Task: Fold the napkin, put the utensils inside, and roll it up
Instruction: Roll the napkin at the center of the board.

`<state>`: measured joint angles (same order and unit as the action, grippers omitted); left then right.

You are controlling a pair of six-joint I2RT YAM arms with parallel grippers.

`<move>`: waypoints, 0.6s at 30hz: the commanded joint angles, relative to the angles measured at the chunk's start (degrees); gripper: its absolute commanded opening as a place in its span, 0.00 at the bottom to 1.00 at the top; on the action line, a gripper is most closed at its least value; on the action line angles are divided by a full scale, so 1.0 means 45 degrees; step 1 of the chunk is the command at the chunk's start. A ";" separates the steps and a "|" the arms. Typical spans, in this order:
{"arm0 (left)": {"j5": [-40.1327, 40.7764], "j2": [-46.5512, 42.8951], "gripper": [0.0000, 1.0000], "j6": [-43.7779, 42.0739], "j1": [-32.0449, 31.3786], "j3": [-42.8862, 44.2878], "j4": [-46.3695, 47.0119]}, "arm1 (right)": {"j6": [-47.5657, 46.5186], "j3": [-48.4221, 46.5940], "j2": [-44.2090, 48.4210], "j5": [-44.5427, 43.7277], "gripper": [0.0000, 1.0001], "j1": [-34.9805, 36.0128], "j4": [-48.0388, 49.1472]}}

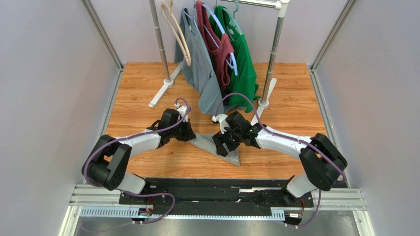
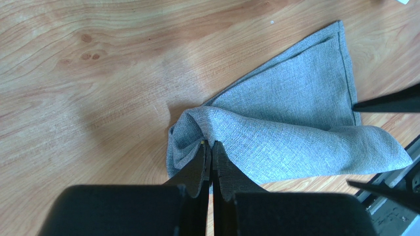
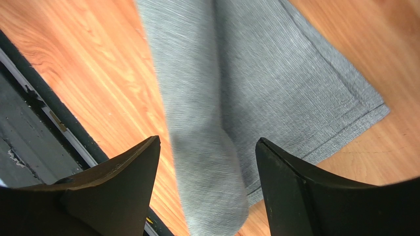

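A wooden tabletop (image 1: 143, 88) sits between plain pale walls, and at its far edge stands a clothes rack (image 1: 270, 73) carrying a bare beige hanger (image 1: 177, 34), a grey shirt (image 1: 199, 64), a maroon shirt (image 1: 217, 44) and a green shirt (image 1: 241, 64). The napkin (image 2: 296, 113), a heather-grey cloth with a stitched hem, lies on the wood near the middle of the table, between the two arms and in front of the rack. It is partly doubled over, with one flat hemmed corner pointing away and a loose fold lying across it. The left gripper (image 2: 211, 147) has its jaws pressed together on a bunched corner of the napkin, where the cloth puckers and rises toward the tips. The right gripper (image 3: 207, 139) is above the opposite side with its jaws spread wide. A rounded fold of the napkin lies below the gap, clear of both fingers (image 3: 133, 172).
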<state>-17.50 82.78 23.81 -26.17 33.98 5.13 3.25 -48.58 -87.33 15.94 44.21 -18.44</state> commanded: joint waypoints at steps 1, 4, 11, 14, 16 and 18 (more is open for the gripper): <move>-0.0194 0.0256 0.00 -0.0468 0.0035 0.0457 -0.0572 | -0.0662 0.0188 0.1435 -0.2542 0.75 0.1366 0.0579; -0.0233 0.0470 0.00 -0.0468 0.0035 0.0535 -0.0651 | -0.1130 0.0500 0.1788 -0.3171 0.73 0.2342 0.1242; -0.0311 0.0666 0.00 -0.0428 0.0035 0.0731 -0.0768 | -0.1326 0.0599 0.1107 -0.2977 0.64 0.2793 0.1499; -0.0311 0.0647 0.00 -0.0448 0.0035 0.0789 -0.0846 | -0.1404 0.0600 0.0775 -0.3094 0.63 0.2833 0.1519; -0.0311 0.0647 0.00 -0.0448 0.0035 0.0809 -0.0866 | -0.1424 0.0639 0.0482 -0.3133 0.62 0.2833 0.1577; -0.0330 0.0666 0.00 -0.0448 0.0035 0.0828 -0.0885 | -0.1425 0.0639 0.0170 -0.2997 0.60 0.2813 0.1558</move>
<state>-18.57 85.21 23.20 -26.15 36.32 2.74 -1.85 -46.00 -84.42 3.29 56.58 -14.09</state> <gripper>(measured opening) 0.016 0.624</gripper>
